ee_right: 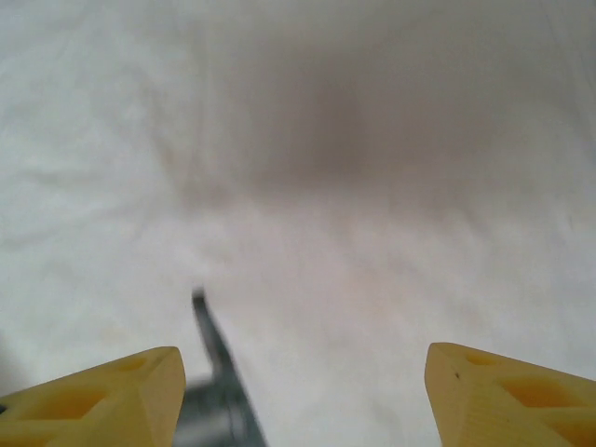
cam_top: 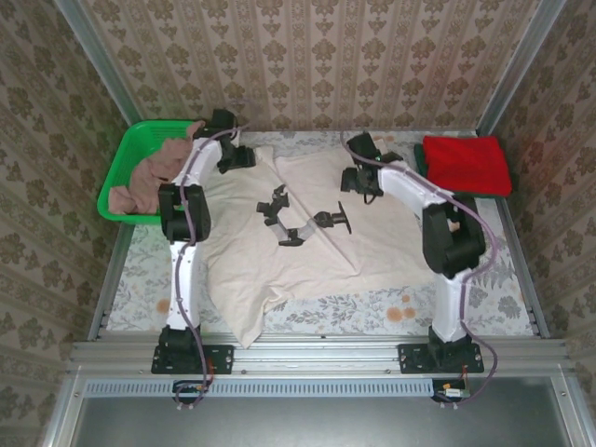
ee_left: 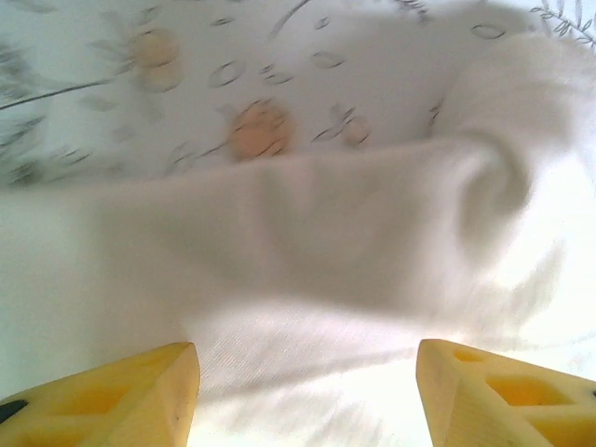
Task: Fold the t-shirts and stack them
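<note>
The cream t-shirt (cam_top: 279,261) lay spread across the table (cam_top: 391,312). The left claw (ee_left: 307,377) hung released near its edge, the right claw (ee_right: 303,377) released over plain cloth. Both should probably pinch matching edge points, then lift evenly.

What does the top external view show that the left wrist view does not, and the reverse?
Top external: a green plastic mesh basket holding a dusty pink-brown shirt, and a folded bright red shirt at the far right. Left wrist: the left gripper's yellow fingers, spread open above a raised fold. Both: the large cream t-shirt on the floral table cover.
</note>
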`<action>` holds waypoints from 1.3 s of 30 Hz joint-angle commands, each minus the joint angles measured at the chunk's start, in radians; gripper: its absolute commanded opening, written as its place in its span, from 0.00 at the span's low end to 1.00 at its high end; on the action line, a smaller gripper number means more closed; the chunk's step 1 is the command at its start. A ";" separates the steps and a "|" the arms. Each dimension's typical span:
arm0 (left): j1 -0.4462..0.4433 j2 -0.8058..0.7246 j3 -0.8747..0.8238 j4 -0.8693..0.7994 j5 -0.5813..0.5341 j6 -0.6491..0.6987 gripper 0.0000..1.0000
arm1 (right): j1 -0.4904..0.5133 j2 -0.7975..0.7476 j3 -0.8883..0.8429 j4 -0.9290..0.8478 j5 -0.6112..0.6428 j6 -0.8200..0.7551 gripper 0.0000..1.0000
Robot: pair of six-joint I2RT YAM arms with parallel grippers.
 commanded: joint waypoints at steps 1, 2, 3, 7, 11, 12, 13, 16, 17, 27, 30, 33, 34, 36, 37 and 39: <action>-0.020 -0.217 -0.158 0.051 0.003 0.046 0.65 | -0.019 0.192 0.230 -0.203 -0.020 -0.098 0.69; -0.022 -0.270 -0.225 0.079 0.000 0.046 0.66 | -0.027 0.240 0.296 -0.234 -0.020 -0.103 0.69; -0.023 -0.326 -0.310 0.115 0.010 0.044 0.67 | -0.035 0.298 0.379 -0.277 0.005 -0.093 0.69; -0.023 -0.498 -0.561 0.200 0.043 0.028 0.68 | -0.068 0.468 0.650 -0.448 0.008 -0.093 0.69; -0.019 -0.634 -0.779 0.278 0.053 -0.003 0.69 | -0.122 0.593 0.848 -0.610 0.060 -0.062 0.70; -0.019 -0.672 -0.827 0.301 0.060 -0.008 0.70 | -0.142 0.602 0.854 -0.612 0.057 -0.052 0.70; -0.019 -0.699 -0.869 0.323 0.063 -0.012 0.70 | -0.161 0.604 0.851 -0.607 0.052 -0.043 0.70; -0.018 -0.736 -0.941 0.347 0.043 -0.025 0.71 | -0.215 0.603 0.832 -0.597 0.032 -0.010 0.69; -0.016 -0.732 -0.954 0.356 0.042 -0.027 0.71 | -0.231 0.601 0.828 -0.595 0.012 0.001 0.69; -0.031 -0.340 -0.615 0.252 0.085 -0.016 0.70 | -0.256 0.439 0.644 -0.452 -0.105 0.043 0.69; -0.037 -0.187 -0.431 0.193 0.083 -0.008 0.70 | -0.245 0.347 0.595 -0.398 -0.156 0.035 0.72; -0.018 -0.039 -0.236 0.077 0.085 -0.008 0.68 | -0.209 0.256 0.553 -0.393 -0.152 -0.014 0.77; -0.009 -0.008 -0.195 0.055 0.086 -0.009 0.68 | -0.192 0.214 0.523 -0.391 -0.147 -0.035 0.77; 0.010 0.023 -0.153 0.033 0.095 -0.012 0.68 | -0.155 0.114 0.403 -0.346 -0.153 -0.075 0.78; 0.020 0.023 -0.146 0.029 0.094 -0.014 0.68 | -0.131 0.039 0.309 -0.296 -0.177 -0.114 0.78; 0.039 0.001 -0.155 0.028 0.100 -0.021 0.68 | -0.063 -0.122 0.074 -0.159 -0.190 -0.174 0.76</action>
